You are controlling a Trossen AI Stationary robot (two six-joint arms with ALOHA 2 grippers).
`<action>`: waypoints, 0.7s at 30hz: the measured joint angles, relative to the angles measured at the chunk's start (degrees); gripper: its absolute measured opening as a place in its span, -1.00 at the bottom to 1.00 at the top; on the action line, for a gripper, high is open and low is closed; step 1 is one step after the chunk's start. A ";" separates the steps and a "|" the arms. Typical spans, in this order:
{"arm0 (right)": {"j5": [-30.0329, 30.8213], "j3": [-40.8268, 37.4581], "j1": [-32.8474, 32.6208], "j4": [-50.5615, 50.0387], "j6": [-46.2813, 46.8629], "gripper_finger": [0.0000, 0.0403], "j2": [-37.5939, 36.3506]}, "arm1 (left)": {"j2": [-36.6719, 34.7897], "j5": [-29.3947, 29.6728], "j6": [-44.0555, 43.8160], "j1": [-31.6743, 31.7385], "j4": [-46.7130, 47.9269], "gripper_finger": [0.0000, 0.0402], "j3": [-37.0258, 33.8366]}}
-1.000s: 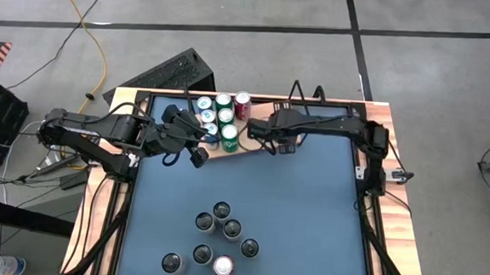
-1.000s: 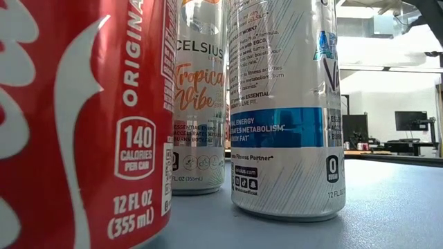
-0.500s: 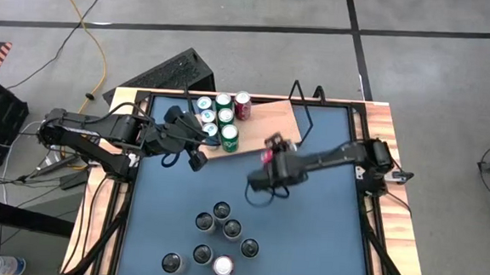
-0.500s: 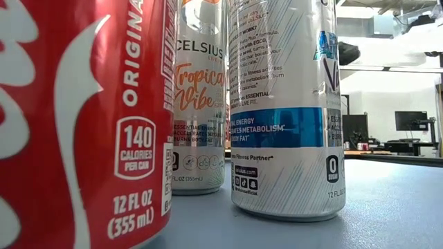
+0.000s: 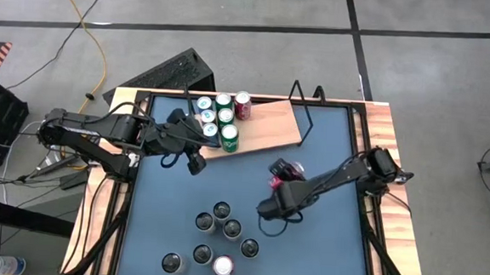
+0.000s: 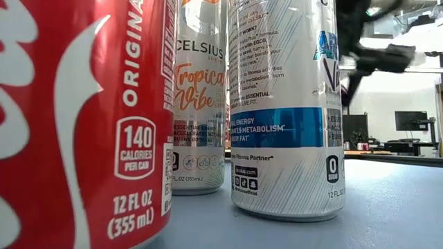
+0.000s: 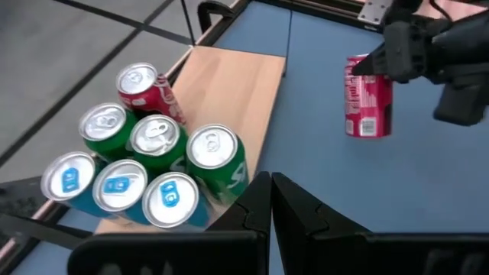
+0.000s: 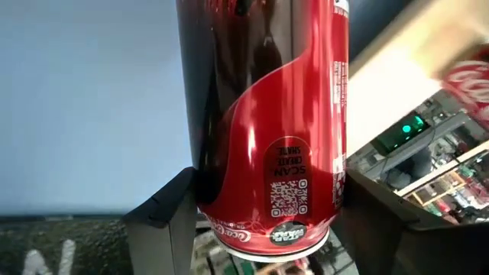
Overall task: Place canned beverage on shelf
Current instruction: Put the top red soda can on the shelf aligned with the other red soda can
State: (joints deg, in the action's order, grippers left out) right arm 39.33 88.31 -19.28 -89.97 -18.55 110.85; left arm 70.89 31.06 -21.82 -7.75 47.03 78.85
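My right gripper [image 5: 286,174] is shut on a red cola can [image 8: 267,114] over the blue tabletop, near-right of the shelf. The can also shows in the left wrist view [image 7: 368,99]. The shelf [image 5: 267,126] is a light-wood board with a black wire frame, lying at the table's far side. Several green, blue and red cans [image 5: 221,117] stand on its left end. My left gripper [image 5: 195,161] is shut and empty, just off the shelf's near-left corner, next to a green can [image 7: 218,160]. My right gripper pinches the red can's round side wall [image 8: 218,200] between its two fingers [image 8: 162,223], which lie across the can. The fingers come at a slant from the table's near side. The can is tilted in the hold and seems clear of the tabletop.
Several more cans [image 5: 222,234] stand in a cluster on the tabletop's near part; in the low view a red one [image 6: 76,124] and two Celsius cans [image 6: 284,111] fill the picture. Bare blue tabletop [image 5: 324,245] lies to the cluster's right.
My right gripper has swung from over the shelf toward the table's near edge and a little right. At half a second ago and now it carries the red can, which is tilted.
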 joint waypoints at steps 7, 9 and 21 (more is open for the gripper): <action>18.09 -11.72 -2.19 -0.19 -11.37 0.34 0.09 | 0.00 -3.33 -0.40 0.00 0.02 -1.00 0.00; 22.28 -12.46 -1.97 0.06 -8.37 0.39 0.07 | 0.00 -3.91 -0.44 0.00 0.02 -1.00 0.00; 19.53 -12.79 -6.04 5.98 -17.02 0.46 0.02 | 0.24 -3.45 -0.29 0.00 0.02 -1.00 -0.02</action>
State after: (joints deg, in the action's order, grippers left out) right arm 58.86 75.53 -25.31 -83.99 -35.57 110.87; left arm 71.13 27.62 -22.11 -7.75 47.05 78.83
